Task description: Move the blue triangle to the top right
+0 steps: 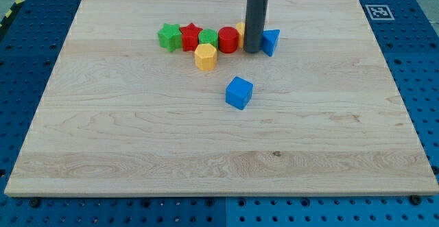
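The blue triangle lies on the wooden board above the middle, at the right end of a row of blocks. My tip is down on the board right at the triangle's left side, touching or nearly touching it. The rod hides most of a yellow block just left of it.
The row runs left from the rod: a red cylinder, a green block, a red star, a green star. A yellow hexagon sits below the row. A blue cube lies near the board's middle.
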